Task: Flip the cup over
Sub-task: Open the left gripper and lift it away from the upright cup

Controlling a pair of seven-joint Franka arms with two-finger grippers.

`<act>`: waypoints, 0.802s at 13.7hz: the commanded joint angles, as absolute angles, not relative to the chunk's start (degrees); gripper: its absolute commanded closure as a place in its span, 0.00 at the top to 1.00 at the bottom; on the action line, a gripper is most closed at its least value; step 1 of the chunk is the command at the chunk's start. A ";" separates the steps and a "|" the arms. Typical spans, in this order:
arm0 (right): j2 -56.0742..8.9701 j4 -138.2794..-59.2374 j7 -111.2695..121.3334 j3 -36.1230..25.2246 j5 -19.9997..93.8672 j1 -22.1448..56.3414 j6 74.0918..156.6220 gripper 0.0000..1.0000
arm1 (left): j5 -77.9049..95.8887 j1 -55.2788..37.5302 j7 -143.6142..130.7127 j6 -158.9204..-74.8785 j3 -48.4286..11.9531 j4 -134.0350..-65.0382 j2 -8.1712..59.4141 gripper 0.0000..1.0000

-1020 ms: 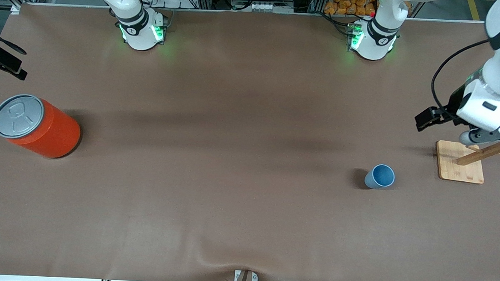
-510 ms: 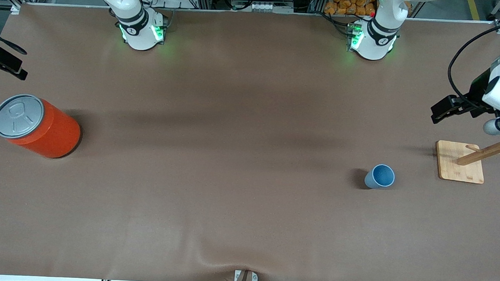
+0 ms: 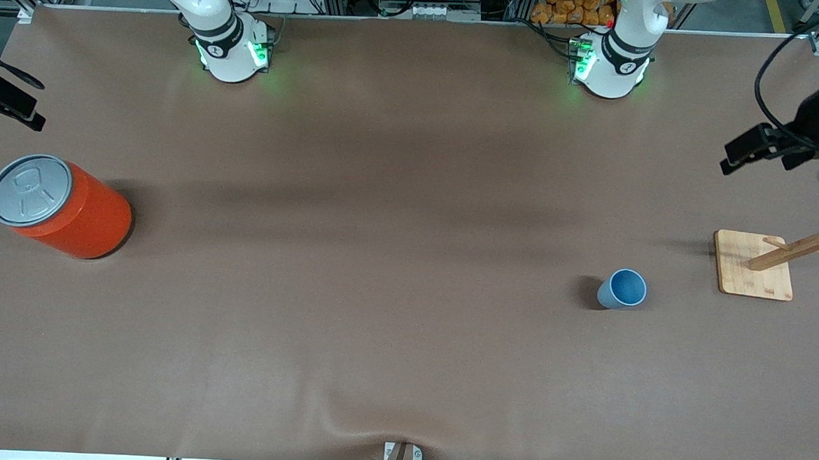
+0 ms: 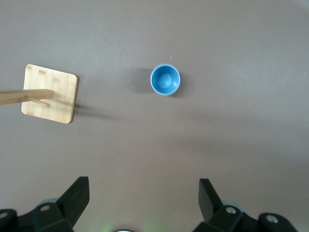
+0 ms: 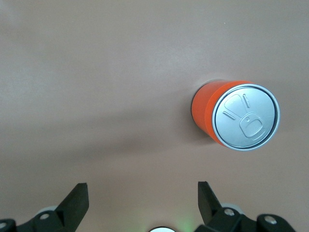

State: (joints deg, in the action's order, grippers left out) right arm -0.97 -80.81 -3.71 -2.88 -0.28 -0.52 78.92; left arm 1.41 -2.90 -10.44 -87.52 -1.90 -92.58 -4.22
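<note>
Front view shows a wide tabletop (image 3: 384, 186) under smooth brown cloth, metal framing and cables along its top edge. The cup (image 3: 622, 289), small, tapered, light-blue plastic, stands mouth-up toward the left arm's end, near a square bamboo stand (image 3: 754, 265). An orange can (image 3: 60, 205) with a grey lid stands at the right arm's end. The left tool (image 4: 144, 198) gapes empty, now higher and farther outward than before; the right tool (image 5: 142, 198) waits open above the can.
</note>
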 commanded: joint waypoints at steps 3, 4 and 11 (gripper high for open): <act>-1.23 -79.80 -3.25 -2.99 -0.70 -0.26 78.05 1.00 | 2.02 -2.64 -5.36 -85.79 -3.25 -95.71 -8.00 1.00; -1.23 -79.80 -3.25 -2.99 -0.70 -0.26 78.05 1.00 | 1.85 -2.64 -5.45 -85.35 -3.69 -95.71 -8.00 1.00; -1.23 -79.80 -3.87 -2.72 -0.97 0.62 78.05 1.00 | -2.00 -2.64 -5.27 -84.99 -3.25 -93.35 -8.26 1.00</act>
State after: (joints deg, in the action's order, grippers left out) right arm -0.97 -80.80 -3.72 -2.65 -0.28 0.02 78.91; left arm 0.51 -2.86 -6.23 -85.53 -3.12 -94.22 -7.45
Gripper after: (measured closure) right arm 0.000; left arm 0.000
